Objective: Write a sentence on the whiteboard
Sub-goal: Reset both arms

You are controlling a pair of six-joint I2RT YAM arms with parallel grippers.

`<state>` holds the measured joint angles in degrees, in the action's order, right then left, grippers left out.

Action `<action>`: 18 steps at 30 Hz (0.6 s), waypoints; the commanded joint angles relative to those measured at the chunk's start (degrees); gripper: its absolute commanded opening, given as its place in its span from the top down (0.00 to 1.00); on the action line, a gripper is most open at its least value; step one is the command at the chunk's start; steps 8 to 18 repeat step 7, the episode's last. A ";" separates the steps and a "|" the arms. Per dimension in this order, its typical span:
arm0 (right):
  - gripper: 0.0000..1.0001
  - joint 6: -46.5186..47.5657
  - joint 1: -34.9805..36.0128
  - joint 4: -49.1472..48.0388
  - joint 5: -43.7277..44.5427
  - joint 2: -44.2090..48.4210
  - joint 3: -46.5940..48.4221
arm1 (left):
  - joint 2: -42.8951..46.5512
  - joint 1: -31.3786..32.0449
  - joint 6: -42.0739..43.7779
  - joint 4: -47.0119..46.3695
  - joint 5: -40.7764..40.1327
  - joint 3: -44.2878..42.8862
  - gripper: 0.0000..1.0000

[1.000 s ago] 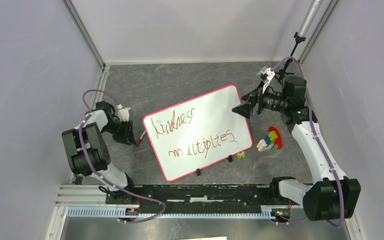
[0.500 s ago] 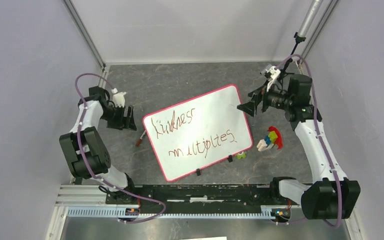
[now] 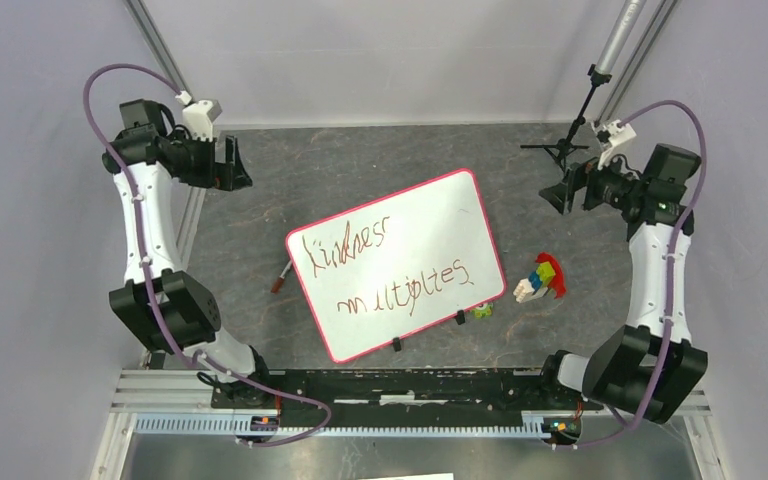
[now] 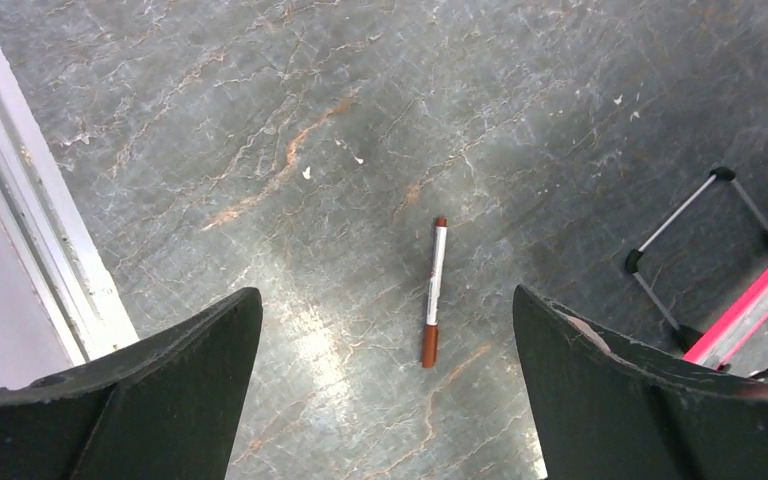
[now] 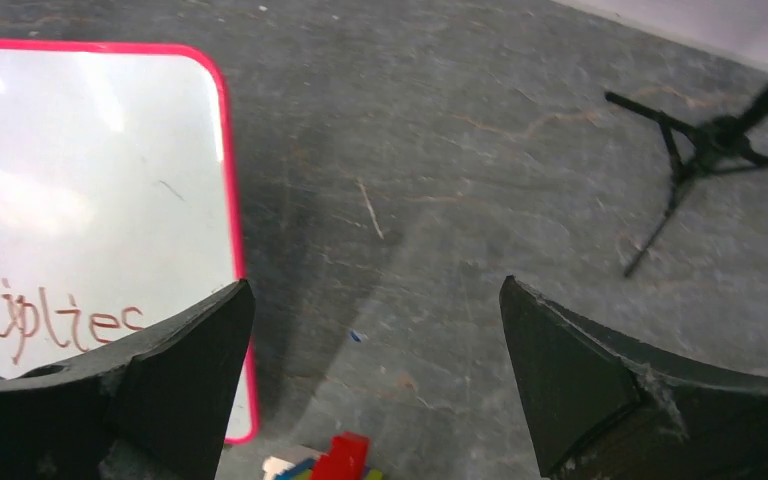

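Whiteboard (image 3: 400,240): large, glossy white, rectangular, thin red-pink border; lay tilted at mid-table, unmoved since a second before.
Sentence (image 3: 405,285): thin reddish-brown handwritten scrawl in two lines on the board, roughly "kindness multiplies"; unchanged.
Left gripper (image 4: 385,292): spread wide, empty; lifted away from the board's left edge toward the far-left corner.
Right gripper (image 5: 375,290): spread wide, holding nothing; drawn back from the board's far right corner toward the right wall.
Marker (image 4: 433,290): slim white pen with brown cap; lay flat on the grey stone-patterned table (image 3: 360,170), near the board's left edge, same spot.
Toy blocks (image 3: 542,277): small multicoloured cluster right of the board; undisturbed.
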<state>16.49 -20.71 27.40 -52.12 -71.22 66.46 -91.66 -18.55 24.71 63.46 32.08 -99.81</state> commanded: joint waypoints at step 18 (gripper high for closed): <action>0.02 13.23 -7.39 10.97 1.26 -4.32 4.87 | -1.33 -0.61 -7.61 -2.87 -0.51 -1.80 0.00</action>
